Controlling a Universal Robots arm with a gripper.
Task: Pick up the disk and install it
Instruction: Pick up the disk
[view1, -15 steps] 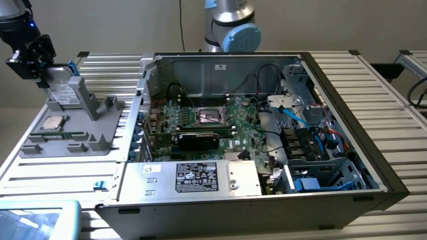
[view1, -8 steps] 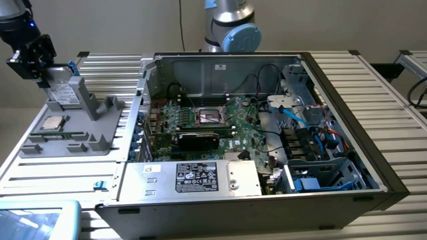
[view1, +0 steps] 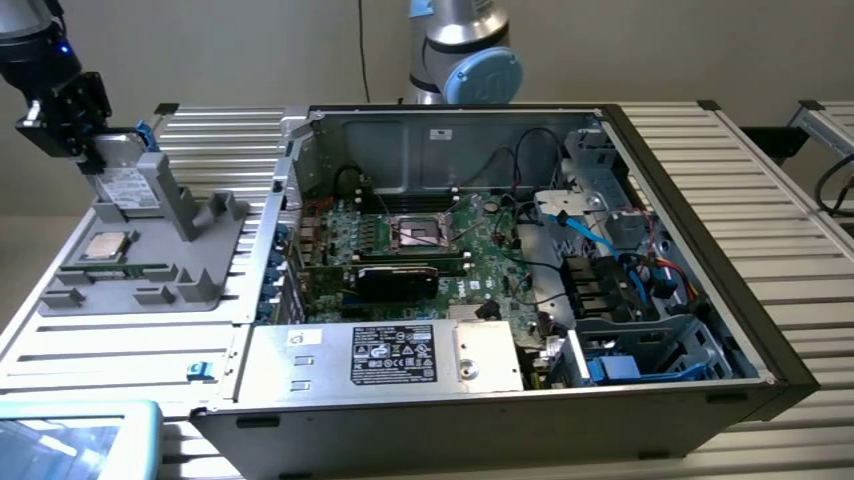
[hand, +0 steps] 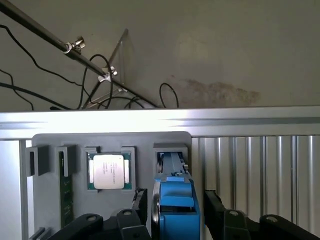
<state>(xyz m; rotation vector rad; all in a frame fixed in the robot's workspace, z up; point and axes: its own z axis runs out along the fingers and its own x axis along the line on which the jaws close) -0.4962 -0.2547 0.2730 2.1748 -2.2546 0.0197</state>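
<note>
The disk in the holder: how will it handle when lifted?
Probably rigid: the disk looks like a metal slab in a blue bracket. Likely dense for its size. Standing on edge in the grey holder, it could tip once freed.

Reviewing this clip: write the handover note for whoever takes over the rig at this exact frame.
Gripper: down over the disk, straddling its blue-bracketed edges. It is not yet clamped.
Disk: standing upright at its slot in the grey holder tray, on the exterior view's left, with the CPU chip in the next pocket.
Done: the gripper is positioned at the disk.
Left: the disk is not yet clear of the tray and not yet in the open computer case.
</note>
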